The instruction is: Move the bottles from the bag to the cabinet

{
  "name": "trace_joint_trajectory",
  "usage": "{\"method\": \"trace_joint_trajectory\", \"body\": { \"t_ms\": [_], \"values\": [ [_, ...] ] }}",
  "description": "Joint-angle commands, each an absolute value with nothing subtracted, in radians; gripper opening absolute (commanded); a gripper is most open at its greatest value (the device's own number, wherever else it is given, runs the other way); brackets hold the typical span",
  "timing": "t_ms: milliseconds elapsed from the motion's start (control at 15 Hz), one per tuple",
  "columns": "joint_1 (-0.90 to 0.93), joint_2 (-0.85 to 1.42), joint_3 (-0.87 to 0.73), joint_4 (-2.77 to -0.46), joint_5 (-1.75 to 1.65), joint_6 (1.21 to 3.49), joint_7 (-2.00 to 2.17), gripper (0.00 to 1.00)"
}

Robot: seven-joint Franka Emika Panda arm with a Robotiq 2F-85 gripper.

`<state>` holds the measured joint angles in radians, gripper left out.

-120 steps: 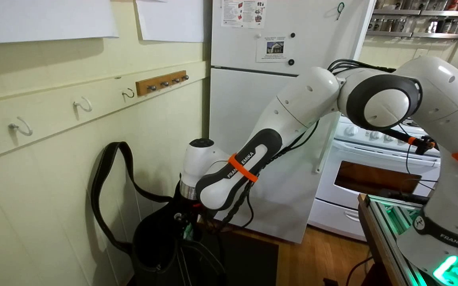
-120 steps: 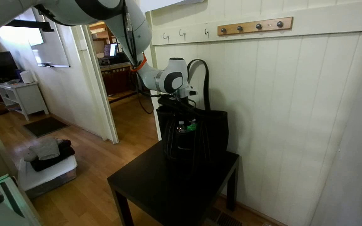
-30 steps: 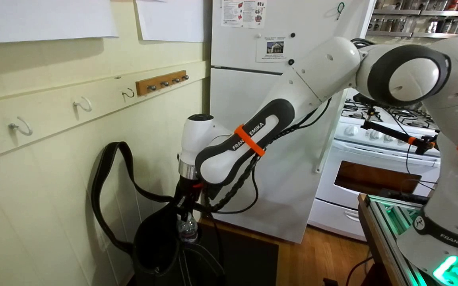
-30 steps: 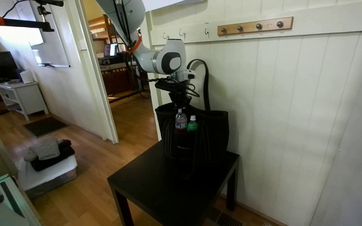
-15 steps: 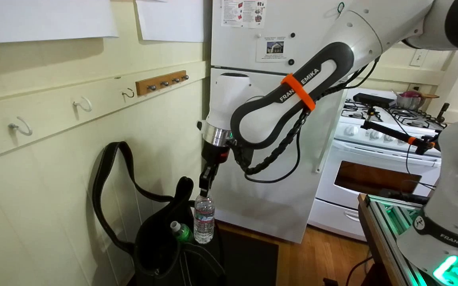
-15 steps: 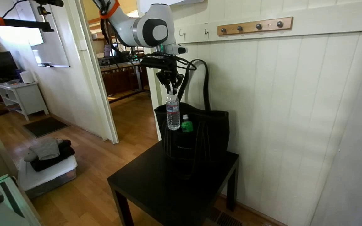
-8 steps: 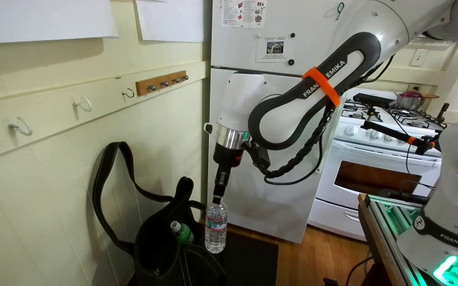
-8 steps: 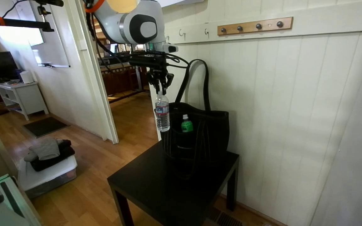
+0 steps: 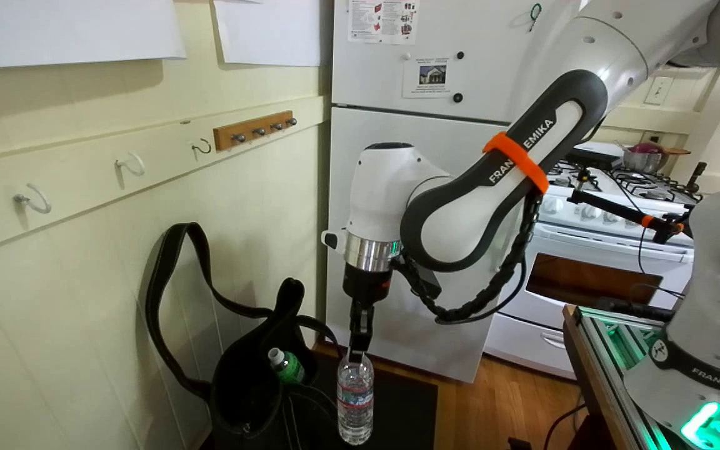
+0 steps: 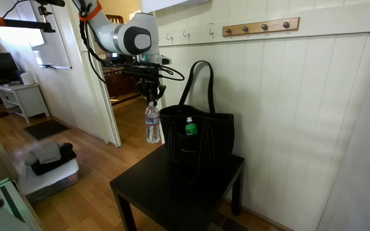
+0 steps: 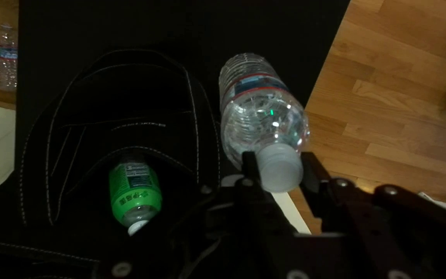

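My gripper (image 11: 279, 159) is shut on the white cap of a clear bottle (image 11: 261, 110), one finger on each side. In both exterior views this clear bottle (image 10: 153, 126) hangs nearly upright beside the black bag (image 10: 218, 138), apart from it. A green bottle (image 10: 191, 129) with a white cap stands in the bag's outer pocket, its lower part hidden. At the left edge of the wrist view, another clear bottle (image 11: 5, 66) shows beyond the table's edge, low by the floor. The cabinet is at the left of the second exterior view.
Under the bag is a low black table (image 10: 146, 189) against the panelled wall. The bag's strap (image 9: 166, 275) loops up beside it. A fridge (image 9: 410, 206) and a stove (image 9: 604, 300) stand behind the arm. On the floor is a plastic box (image 10: 50, 186) with clothes on top.
Over the last two seconds my gripper has lifted the clear bottle from the bag's pocket and carried it sideways, away from the bag. In the last half second it has sunk lower.
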<state>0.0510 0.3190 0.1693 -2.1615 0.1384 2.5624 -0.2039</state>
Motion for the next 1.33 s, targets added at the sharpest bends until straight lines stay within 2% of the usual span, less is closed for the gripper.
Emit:
{"method": "trace_joint_trajectory", "body": {
  "t_ms": [0,867,933,1000,1267],
  "values": [
    [0.076,0.361,0.170,-2.151,0.111,2.553,-0.190,0.08],
    [0.089,0.587,0.175,-2.050,0.062,2.693,-0.221,0.08],
    [0.082,0.554,0.183,-2.077,0.073,2.664,-0.213,0.08],
    [0.081,0.566,0.183,-2.073,0.073,2.668,-0.213,0.32],
    [0.079,0.569,0.184,-2.072,0.073,2.668,-0.213,0.32]
  ]
}}
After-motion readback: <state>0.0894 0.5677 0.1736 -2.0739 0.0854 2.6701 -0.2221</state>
